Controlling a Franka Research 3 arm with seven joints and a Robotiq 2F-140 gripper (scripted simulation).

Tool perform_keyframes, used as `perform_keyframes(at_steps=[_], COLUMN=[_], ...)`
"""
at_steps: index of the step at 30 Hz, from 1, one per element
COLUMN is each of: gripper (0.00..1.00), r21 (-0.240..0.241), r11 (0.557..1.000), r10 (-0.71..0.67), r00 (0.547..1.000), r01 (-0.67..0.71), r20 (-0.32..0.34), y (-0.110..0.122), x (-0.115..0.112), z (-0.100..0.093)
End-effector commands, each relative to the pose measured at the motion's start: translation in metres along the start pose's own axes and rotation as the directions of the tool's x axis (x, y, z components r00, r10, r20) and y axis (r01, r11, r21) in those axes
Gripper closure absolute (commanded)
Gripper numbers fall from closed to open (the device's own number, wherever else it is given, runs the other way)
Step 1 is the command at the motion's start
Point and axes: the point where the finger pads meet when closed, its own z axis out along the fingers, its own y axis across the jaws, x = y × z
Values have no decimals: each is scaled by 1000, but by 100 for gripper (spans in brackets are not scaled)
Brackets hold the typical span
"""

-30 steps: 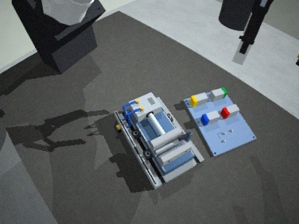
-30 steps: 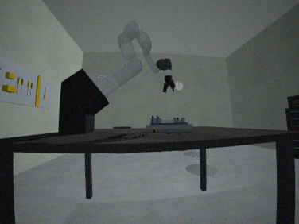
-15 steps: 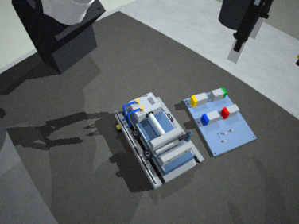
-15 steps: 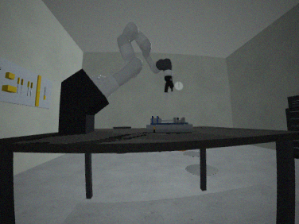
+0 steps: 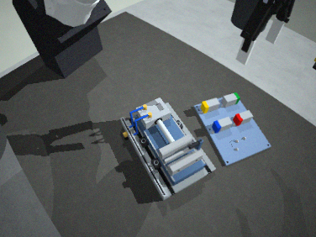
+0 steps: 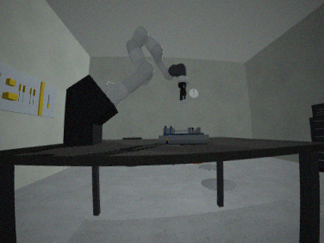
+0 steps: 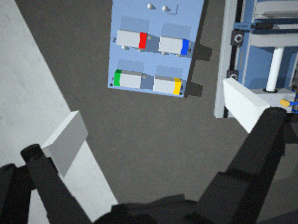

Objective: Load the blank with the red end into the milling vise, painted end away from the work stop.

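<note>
The blank with the red end (image 5: 243, 118) (image 7: 132, 40) lies on the light blue infeed plate (image 5: 249, 145) (image 7: 129, 14), with its painted end toward the vise. The milling vise (image 5: 168, 140) (image 7: 260, 50) (image 6: 184, 137) stands left of the plate, with blue hoses (image 5: 135, 117) at its far end block. The space between its jaws holds no blank. My gripper (image 5: 258, 42) (image 6: 183, 96) (image 7: 151, 108) is open and empty. It hangs high above the table, beyond the far side of the infeed plate.
Three other blanks lie on the plate: blue-ended (image 5: 223, 124) (image 7: 174, 46), yellow-ended (image 5: 210, 105) (image 7: 167, 85) and green-ended (image 5: 231, 99) (image 7: 127, 80). Small pegs (image 5: 237, 142) stand on the plate's near part. The robot's dark base (image 5: 63, 38) stands at the table's far left.
</note>
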Motion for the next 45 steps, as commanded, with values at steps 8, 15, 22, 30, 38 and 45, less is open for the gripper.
perform_keyframes(at_steps=[8, 15, 22, 30, 38, 45], gripper=[0, 0, 0, 0, 0, 0], r21=[1, 2, 2, 2, 2, 3], r11=[996, 962, 962, 890, 890, 811], r10=[92, 273, 273, 456, 456, 585], r00=[996, 962, 962, 890, 890, 811], r01=[-92, -273, -273, -456, -456, -585], r20=[2, 2, 2, 1, 1, 0], y=[-1, -1, -1, -2, -2, -2], x=[-1, -2, -2, -2, -2, -2], z=[0, -1, -1, -1, -1, -1])
